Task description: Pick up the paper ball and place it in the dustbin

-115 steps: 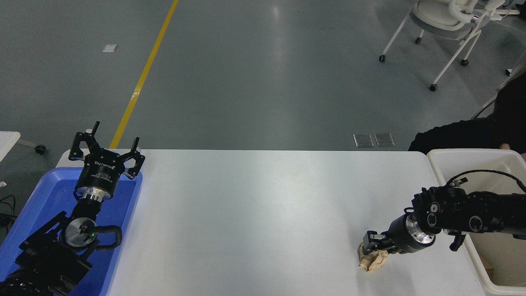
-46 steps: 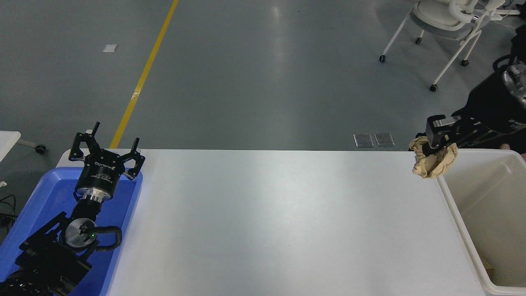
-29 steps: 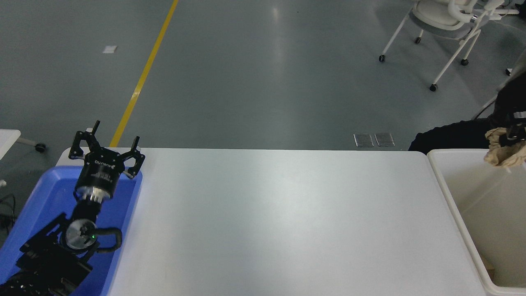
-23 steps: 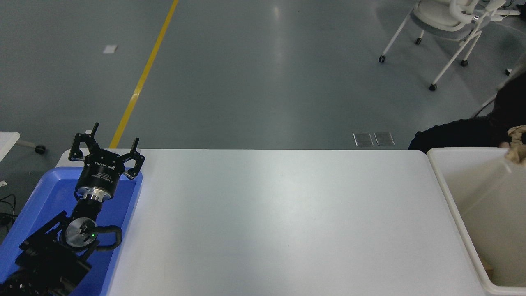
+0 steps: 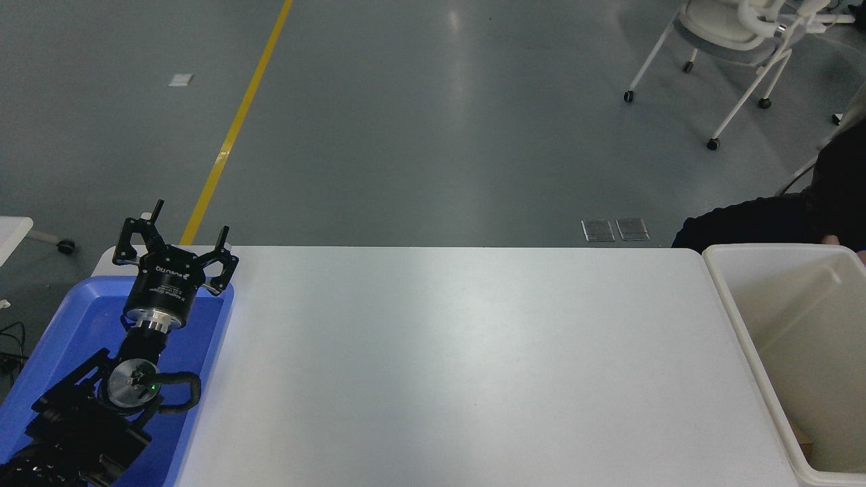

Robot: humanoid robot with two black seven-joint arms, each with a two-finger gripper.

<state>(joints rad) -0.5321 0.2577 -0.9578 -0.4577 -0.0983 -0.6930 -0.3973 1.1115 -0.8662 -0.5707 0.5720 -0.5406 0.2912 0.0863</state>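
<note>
One gripper only is in view, the left gripper (image 5: 177, 238), parked with its fingers spread wide and holding nothing above the far end of the blue tray (image 5: 81, 318) at the table's left edge; the right arm and the paper ball are both out of sight, so which way the ball lies from its gripper cannot be told. Well apart at the right edge stands the cream dustbin (image 5: 744, 318), which the right arm would reach far sooner. Between them runs the white table (image 5: 446, 365), with grey floor, a yellow line (image 5: 237, 122) and a wheeled chair (image 5: 737, 40) beyond.
</note>
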